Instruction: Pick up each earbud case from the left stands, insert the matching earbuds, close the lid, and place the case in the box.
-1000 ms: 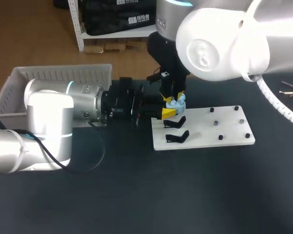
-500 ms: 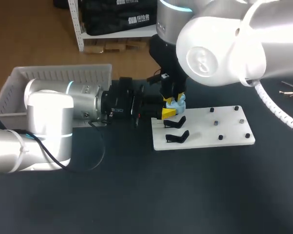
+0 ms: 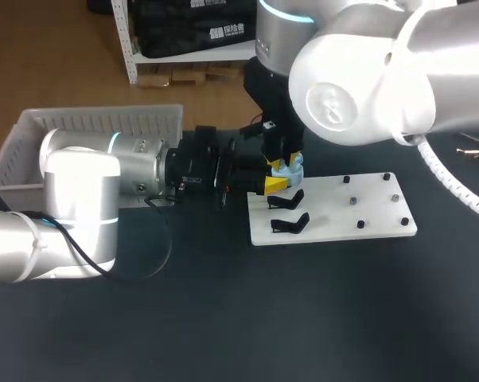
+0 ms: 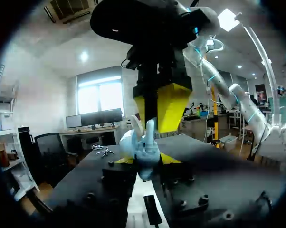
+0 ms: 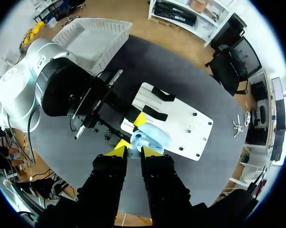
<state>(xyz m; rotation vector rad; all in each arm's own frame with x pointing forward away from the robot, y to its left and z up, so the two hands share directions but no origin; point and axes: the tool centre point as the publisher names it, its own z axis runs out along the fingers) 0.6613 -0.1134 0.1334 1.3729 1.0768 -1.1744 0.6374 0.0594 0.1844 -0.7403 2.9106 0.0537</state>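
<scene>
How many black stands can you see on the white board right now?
2. One stand sits next to the light blue earbud case, the other stand near the white board's front edge. Another may be hidden beneath the case.

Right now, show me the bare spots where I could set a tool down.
Free: the black table in front of the white board, and the board's middle, between the black stands and the small pegs. Crowded: the board's far left corner, where the left gripper and right gripper meet at the blue earbud case.
</scene>
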